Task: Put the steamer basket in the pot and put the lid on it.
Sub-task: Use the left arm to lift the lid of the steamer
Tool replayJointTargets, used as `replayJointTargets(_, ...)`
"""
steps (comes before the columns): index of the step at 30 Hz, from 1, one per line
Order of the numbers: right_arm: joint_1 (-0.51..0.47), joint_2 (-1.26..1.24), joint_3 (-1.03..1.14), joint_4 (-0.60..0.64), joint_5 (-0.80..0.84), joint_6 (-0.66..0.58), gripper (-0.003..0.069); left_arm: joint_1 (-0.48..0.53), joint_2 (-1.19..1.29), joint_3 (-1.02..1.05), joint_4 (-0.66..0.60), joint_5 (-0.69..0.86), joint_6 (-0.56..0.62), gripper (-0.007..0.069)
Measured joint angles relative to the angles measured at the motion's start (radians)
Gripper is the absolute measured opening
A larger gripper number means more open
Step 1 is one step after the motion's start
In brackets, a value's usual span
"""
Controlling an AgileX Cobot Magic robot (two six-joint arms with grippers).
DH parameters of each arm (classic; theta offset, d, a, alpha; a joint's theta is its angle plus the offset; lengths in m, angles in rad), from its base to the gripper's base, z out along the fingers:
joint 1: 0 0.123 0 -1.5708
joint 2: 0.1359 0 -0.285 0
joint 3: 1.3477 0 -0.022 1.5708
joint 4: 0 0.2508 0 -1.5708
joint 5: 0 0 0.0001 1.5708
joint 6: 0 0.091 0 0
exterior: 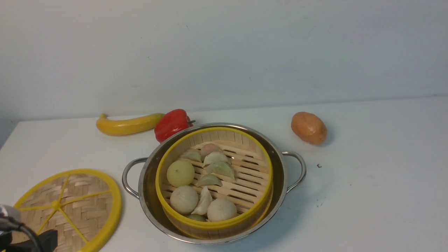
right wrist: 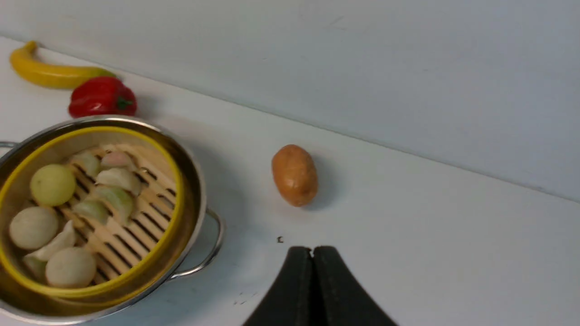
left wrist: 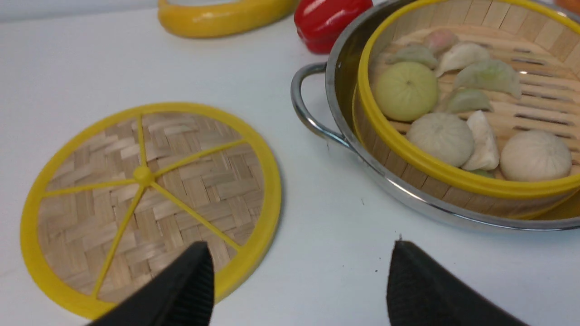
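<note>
Your steamer basket (exterior: 224, 137) sits inside the pot (exterior: 148, 178), with its yellow rim standing a little above the steel rim. The basket is uncovered, showing pale buns and dumplings on the slatted floor. The pot stands near the middle of the white table (exterior: 367, 175), with one looped handle at 9 o'clock and the other at 3.

The lid (exterior: 70, 206) lies flat on the table at about 8 o'clock from the pot, close to its left handle but not touching it.

Your left gripper (left wrist: 300, 253) has its jaws spread wide and holds nothing. In its wrist view one fingertip overlaps the lid's near edge and the other is over bare table; you cannot tell whether either touches.

Your right gripper (right wrist: 311, 250) has its fingers pressed together, empty, over bare table.

From the pot, a red bell pepper (exterior: 171, 124) lies at 11 o'clock just beside the rim. A banana (exterior: 127, 124) lies beyond it at 10, and a potato (exterior: 308, 127) lies at 2, well apart.
</note>
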Motion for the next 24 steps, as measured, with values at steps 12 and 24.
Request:
replayJointTargets(12,0.000,-0.261,0.547,0.235,-0.335,-0.231,-0.0030,0.000,0.292,-0.244,0.163,0.066,-0.062,0.0473)
replayJointTargets(24,0.000,-0.269,0.611,0.241,-0.368,-0.257,-0.0024,0.000,0.752,-0.638,0.378,0.408,-0.163,0.0473)
